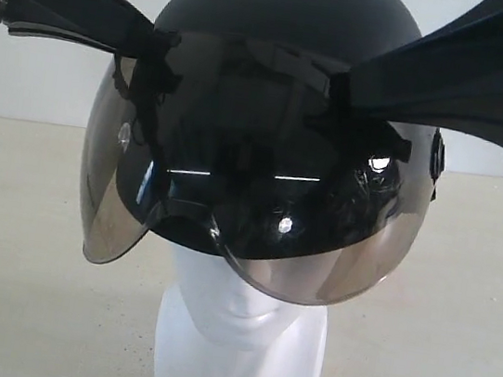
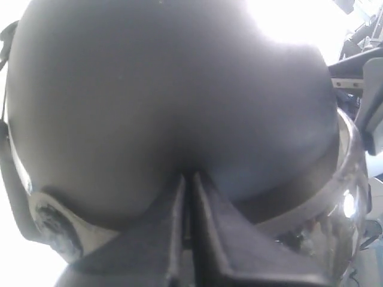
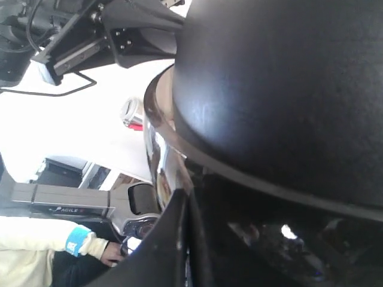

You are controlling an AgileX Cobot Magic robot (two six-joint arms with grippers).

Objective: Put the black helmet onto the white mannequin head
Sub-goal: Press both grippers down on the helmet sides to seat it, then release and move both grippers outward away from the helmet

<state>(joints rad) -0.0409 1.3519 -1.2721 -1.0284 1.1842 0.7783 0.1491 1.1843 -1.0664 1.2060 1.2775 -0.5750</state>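
Note:
The black helmet sits low over the white mannequin head, hiding its upper face. Only the lips, chin, neck and base show below the smoky visor. My left gripper is shut on the helmet's edge at the left side, its fingers almost together against the shell. My right gripper is shut on the rim at the right side. In the wrist views the left gripper and right gripper both end at the helmet.
The mannequin head stands on a beige tabletop in front of a white wall. In the right wrist view the other arm, a metal can and a person's sleeved hand lie beyond the helmet.

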